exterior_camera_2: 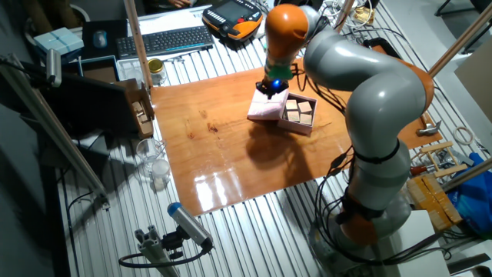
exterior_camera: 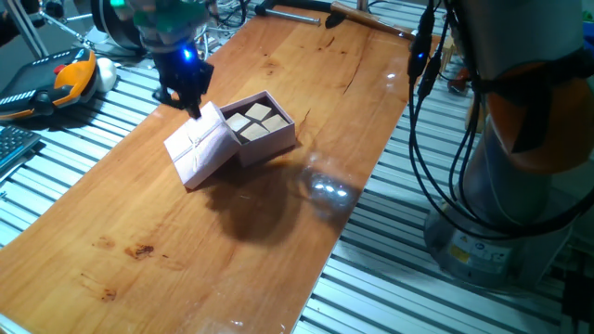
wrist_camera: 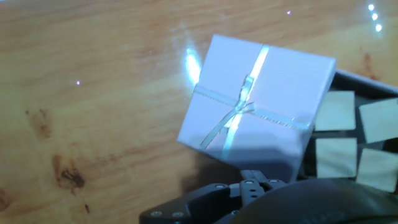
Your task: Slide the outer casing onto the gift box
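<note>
The outer casing [exterior_camera: 200,147], pale pink with a ribbon cross and bow, lies tilted on the wooden table, its raised edge leaning against the gift box [exterior_camera: 274,139]. The gift box is an open pink tray with beige blocks [exterior_camera: 257,119] inside. My gripper [exterior_camera: 196,109] stands over the casing's raised far edge, with the fingers closed together on nothing. The other fixed view shows the gripper [exterior_camera_2: 269,88], the casing [exterior_camera_2: 264,109] and the gift box [exterior_camera_2: 298,125]. The hand view shows the casing [wrist_camera: 258,106] from above, with the tray's rim [wrist_camera: 367,85] at right. The gripper fingers show at the bottom there.
A teach pendant [exterior_camera: 56,79] and a keyboard [exterior_camera_2: 165,40] lie off the table's far side. Black cables [exterior_camera: 427,139] hang by the robot base [exterior_camera: 520,186]. Glass jars [exterior_camera_2: 154,165] stand past one table edge. A metal tool [exterior_camera: 306,14] lies at the table's far end.
</note>
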`<state>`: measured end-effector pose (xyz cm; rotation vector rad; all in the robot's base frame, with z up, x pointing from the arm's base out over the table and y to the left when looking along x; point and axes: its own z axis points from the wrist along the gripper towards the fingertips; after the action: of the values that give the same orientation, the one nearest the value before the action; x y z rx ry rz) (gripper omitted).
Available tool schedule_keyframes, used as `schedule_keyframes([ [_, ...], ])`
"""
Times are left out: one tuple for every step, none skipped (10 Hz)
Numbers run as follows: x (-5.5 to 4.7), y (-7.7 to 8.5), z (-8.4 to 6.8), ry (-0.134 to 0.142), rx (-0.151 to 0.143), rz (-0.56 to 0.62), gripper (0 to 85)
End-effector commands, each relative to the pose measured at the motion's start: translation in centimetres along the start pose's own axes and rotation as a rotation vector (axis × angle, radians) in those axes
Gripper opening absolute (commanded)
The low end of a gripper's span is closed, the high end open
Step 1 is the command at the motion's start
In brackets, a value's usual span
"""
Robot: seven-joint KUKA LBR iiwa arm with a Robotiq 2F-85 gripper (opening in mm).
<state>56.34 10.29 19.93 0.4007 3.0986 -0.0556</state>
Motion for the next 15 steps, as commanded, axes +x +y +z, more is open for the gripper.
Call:
schedule_keyframes([
  [0.5,0.3,0.4,-0.010,0.011,0.006,0.0],
  [0.8,0.5,0.7,-0.002,0.005,0.009,0.0],
  [0.7,0.5,1.0,0.005,-0.003,0.009,0.0],
  [0.6,0.4,1.6,0.002,-0.006,0.008,0.0],
  [0.5,0.4,2.2,-0.006,-0.004,0.009,0.0],
  [0.3,0.3,2.4,-0.008,0.002,0.012,0.0],
  [0.4,0.3,2.4,-0.007,0.012,0.020,0.0],
  [0.4,0.4,2.3,0.000,0.026,0.026,0.0],
  [0.5,0.4,2.4,0.010,0.034,0.032,0.0],
  [0.7,0.5,2.5,0.010,0.047,0.032,0.0],
  [0.6,0.5,2.4,0.014,0.032,0.035,0.0],
  [0.6,0.5,2.4,0.013,0.041,0.040,0.0],
  [0.6,0.5,2.5,0.015,0.050,0.044,0.0],
  [0.6,0.5,2.5,0.021,0.045,0.045,0.0],
  [0.6,0.5,2.5,0.028,0.028,0.046,0.0],
])
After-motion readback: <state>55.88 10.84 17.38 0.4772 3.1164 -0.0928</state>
